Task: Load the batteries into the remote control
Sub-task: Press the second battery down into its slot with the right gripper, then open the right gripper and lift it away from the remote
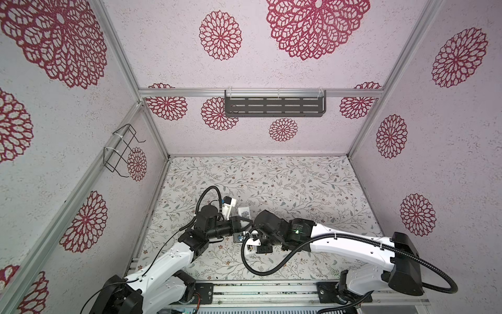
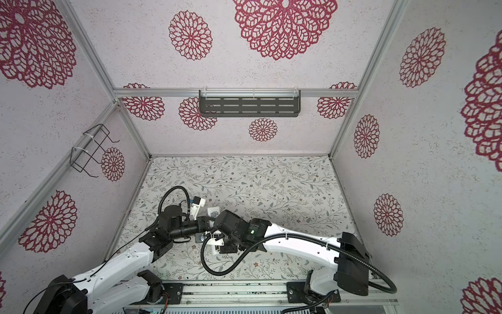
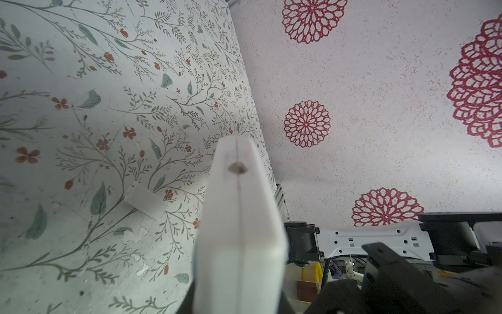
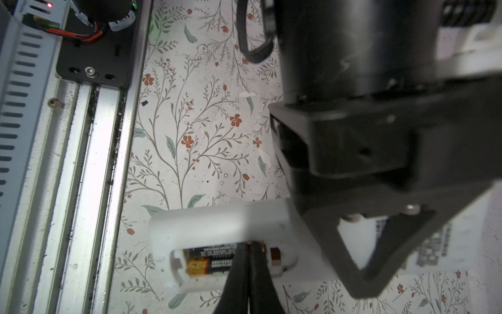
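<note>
Near edge: aluminium rail (image 4: 89,168) runs along the table (image 1: 271,185), with both arm bases mounted on it. Just beyond, left of the table's centre, the two arms meet over the remote control (image 4: 222,220). The remote is back side up, long axis roughly near to far, with the battery bay open at its near end. The batteries (image 4: 214,258) sit inside the bay: dark cells with a gold band showing, apparently two side by side, though the view is blurred. The right pincer (image 4: 251,247) reaches in from the right with its black fingers pressed together and nothing between them. Its tips are down in the bay at the batteries' far end; touching or just above, cannot tell. The left pincer (image 1: 245,223) comes in from the left and pinches the remote across its middle, just beyond the bay. The remote is held off the table. In both top views the arms cover most of the remote; its far end with the printed label (image 1: 244,213) shows. A small white cover (image 3: 145,200) lies flat on the table, apart from the remote. Left wall: black wire rack (image 1: 121,152). Back wall: dark slotted shelf (image 1: 275,106).
</note>
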{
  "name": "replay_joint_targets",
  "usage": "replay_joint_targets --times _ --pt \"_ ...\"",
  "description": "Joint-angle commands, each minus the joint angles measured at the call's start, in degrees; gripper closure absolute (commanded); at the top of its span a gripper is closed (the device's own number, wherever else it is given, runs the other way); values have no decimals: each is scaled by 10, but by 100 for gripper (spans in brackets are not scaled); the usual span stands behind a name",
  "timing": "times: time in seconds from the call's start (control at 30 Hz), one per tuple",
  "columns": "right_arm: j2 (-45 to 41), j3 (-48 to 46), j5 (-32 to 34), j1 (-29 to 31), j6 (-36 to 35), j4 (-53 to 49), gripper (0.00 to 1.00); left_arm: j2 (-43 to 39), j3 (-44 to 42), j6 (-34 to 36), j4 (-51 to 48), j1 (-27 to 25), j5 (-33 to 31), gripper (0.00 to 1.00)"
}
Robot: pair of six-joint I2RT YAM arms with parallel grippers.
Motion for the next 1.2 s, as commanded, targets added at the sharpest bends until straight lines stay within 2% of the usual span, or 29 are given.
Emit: replay_joint_targets --times 0.0,0.3,0.53,0.6,0.87,1.0,1.07,1.17 --pt "1 -22 13 6 4 -13 94 -26 15 -19 71 -5 30 100" --pt "1 -48 28 5 10 19 95 -19 17 -28 84 -6 38 100" --pt "5 -30 29 4 19 19 95 -25 18 -18 66 -6 22 100" --pt "-8 -18 28 4 28 17 91 -27 14 -8 53 -5 6 100" --pt "-98 -6 10 5 94 34 60 -25 -10 -6 46 19 -52 100" --pt "-147 -22 36 4 146 39 45 -31 -25 -11 47 35 -63 100" --pt "-166 -34 57 -5 185 30 40 -41 -36 -15 46 46 -75 100" --pt "-172 -45 61 -59 230 -4 35 -51 -54 -26 57 68 -80 100"
